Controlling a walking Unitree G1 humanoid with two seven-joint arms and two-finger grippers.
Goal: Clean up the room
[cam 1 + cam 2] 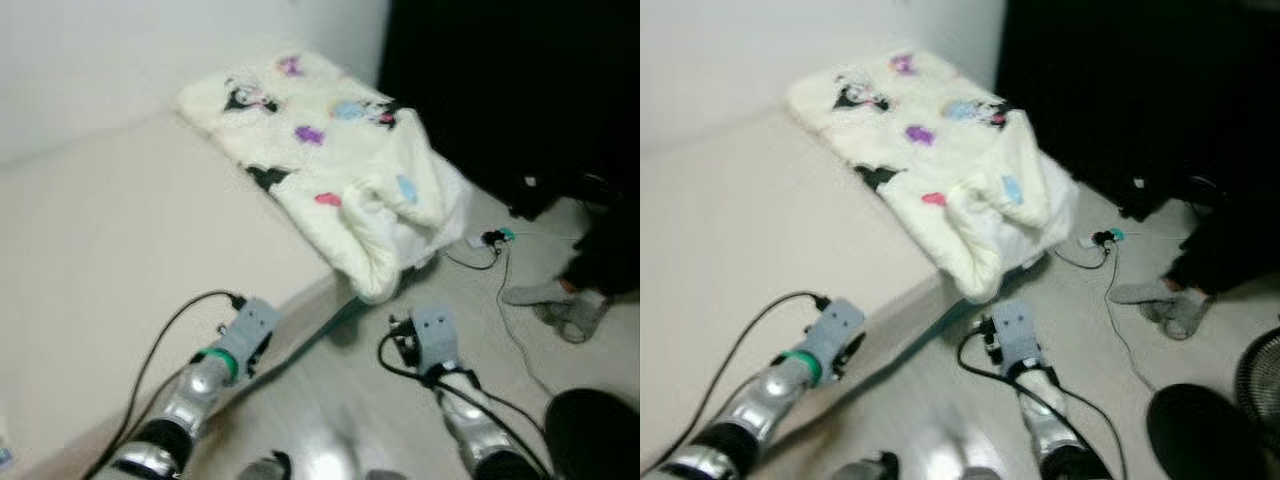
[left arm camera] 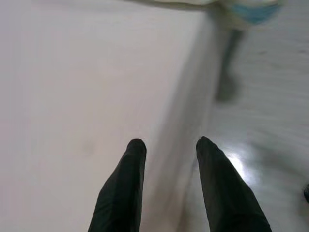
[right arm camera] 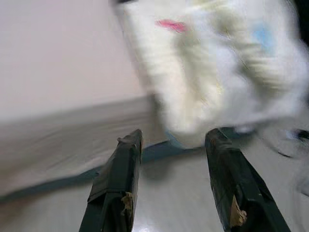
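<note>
Beige bed carries a cream blanket with coloured prints, draped over its corner just ahead of the right gripper, jaws apart and empty. Left gripper, jaws apart, hangs above the bed's edge. Cables cross the floor beyond.

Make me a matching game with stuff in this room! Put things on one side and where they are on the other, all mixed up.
Things:
1. fluffy blanket
2. black cable
3. grey slippers
4. left gripper

Places:
A. over the edge of the mattress, open
B. on the floor beside a person's dark trouser leg
C. draped off the mattress corner
D. running along the floor from a plug near the blanket

Pairs: 1-C, 2-D, 3-B, 4-A
</note>
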